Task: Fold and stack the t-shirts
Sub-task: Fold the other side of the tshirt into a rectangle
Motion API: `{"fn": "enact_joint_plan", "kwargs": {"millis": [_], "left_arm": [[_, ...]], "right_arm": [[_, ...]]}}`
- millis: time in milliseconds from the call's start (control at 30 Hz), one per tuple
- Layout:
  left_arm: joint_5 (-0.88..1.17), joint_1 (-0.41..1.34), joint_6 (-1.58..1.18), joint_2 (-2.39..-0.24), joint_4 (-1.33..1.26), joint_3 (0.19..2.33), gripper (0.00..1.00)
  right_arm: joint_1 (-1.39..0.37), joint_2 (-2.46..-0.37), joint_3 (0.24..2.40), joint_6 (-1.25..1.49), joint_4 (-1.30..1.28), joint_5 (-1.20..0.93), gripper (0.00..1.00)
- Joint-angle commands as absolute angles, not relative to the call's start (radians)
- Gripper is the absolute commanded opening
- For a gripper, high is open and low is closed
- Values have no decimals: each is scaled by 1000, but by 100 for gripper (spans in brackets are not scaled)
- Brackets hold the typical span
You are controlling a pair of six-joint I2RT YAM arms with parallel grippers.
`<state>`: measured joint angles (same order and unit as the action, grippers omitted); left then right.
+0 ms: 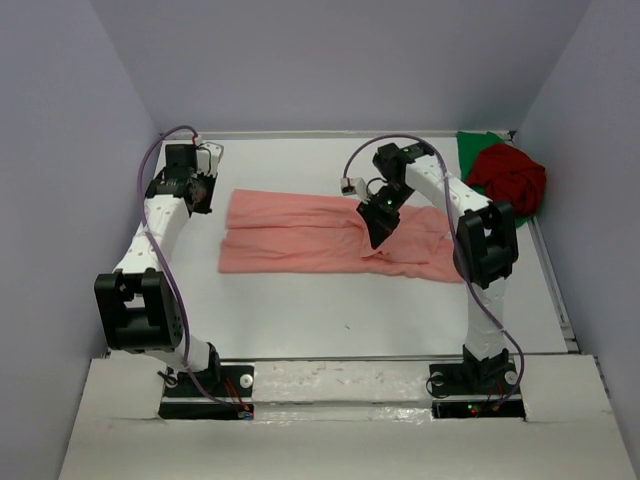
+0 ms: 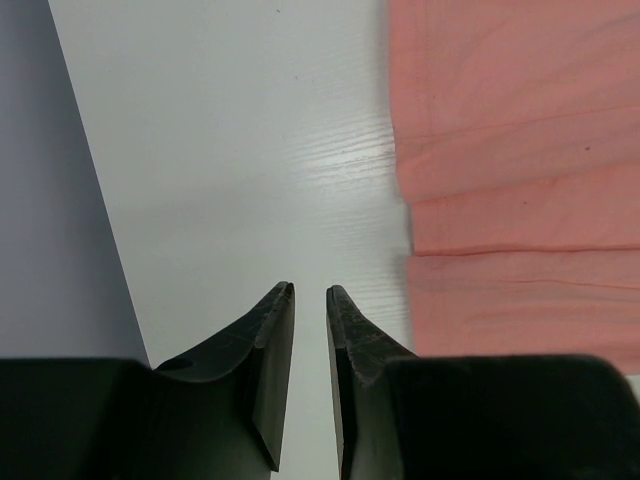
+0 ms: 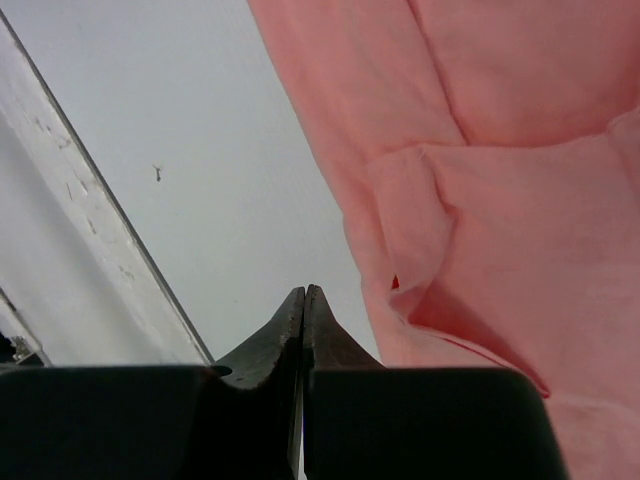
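The salmon-pink t-shirt [image 1: 300, 235] lies flat across the middle of the table, folded into a long band. It also shows in the left wrist view [image 2: 510, 150] and in the right wrist view [image 3: 500, 200], where it has a small raised fold. The dark red t-shirt [image 1: 512, 175] lies crumpled at the back right, on top of the green t-shirt [image 1: 478, 146]. My left gripper [image 1: 203, 195] [image 2: 309, 290] is just off the pink shirt's left end, narrowly open and empty. My right gripper [image 1: 378, 238] [image 3: 304, 290] is over the pink shirt's near edge, shut and empty.
Grey walls close in the table on the left, back and right. A raised white rim [image 3: 90, 230] runs along the table's near edge. The right arm's cable [image 1: 348, 184] hangs over the pink shirt's far edge.
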<state>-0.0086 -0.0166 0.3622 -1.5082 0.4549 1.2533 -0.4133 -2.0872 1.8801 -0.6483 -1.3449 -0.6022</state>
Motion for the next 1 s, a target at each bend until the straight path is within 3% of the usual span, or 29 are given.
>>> {"fn": "enact_joint_plan", "kwargs": {"millis": [0, 600, 967], "left_arm": [[29, -11, 370, -1456, 453, 1246, 32], [26, -11, 373, -1465, 440, 1236, 32], [29, -11, 373, -1466, 440, 1232, 33]], "right_arm": [[-414, -2060, 1790, -630, -1315, -528, 0], [-396, -2123, 1855, -586, -1206, -454, 0], [-357, -2083, 1787, -592, -1149, -385, 0]]}}
